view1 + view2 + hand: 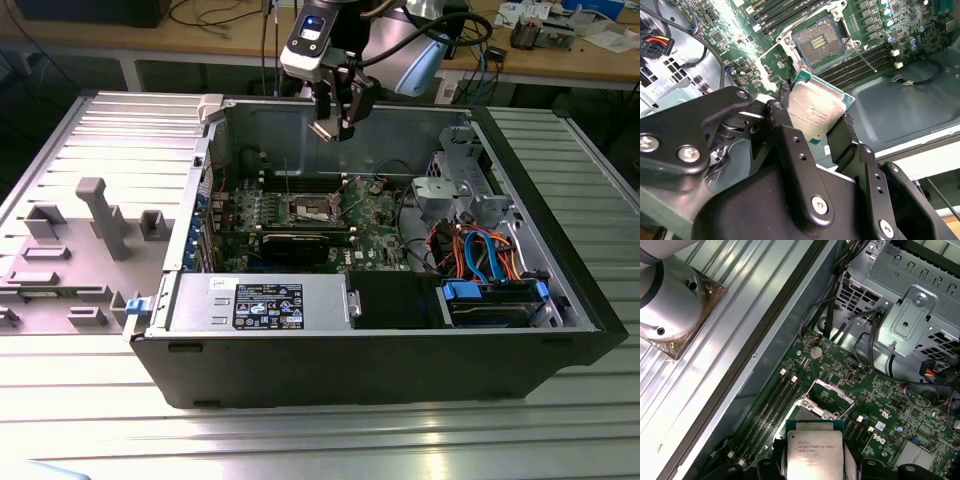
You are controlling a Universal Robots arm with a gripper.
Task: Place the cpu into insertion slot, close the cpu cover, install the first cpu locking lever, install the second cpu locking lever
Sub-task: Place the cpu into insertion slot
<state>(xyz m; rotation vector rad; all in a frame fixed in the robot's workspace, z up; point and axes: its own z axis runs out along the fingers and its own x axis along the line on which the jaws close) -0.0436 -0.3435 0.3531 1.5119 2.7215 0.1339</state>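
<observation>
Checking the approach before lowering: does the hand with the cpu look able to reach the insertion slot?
Probably yes. The hand holds the cpu above the open case; the insertion slot lies uncovered below, with nothing seen between them.

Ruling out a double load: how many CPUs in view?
1. The cpu is clamped in the gripper, held above the green motherboard; the insertion slot is bare. Another could be hidden elsewhere in the case.

Silver cpu [816,112] — aloft above open insertion slot [821,42]
</observation>
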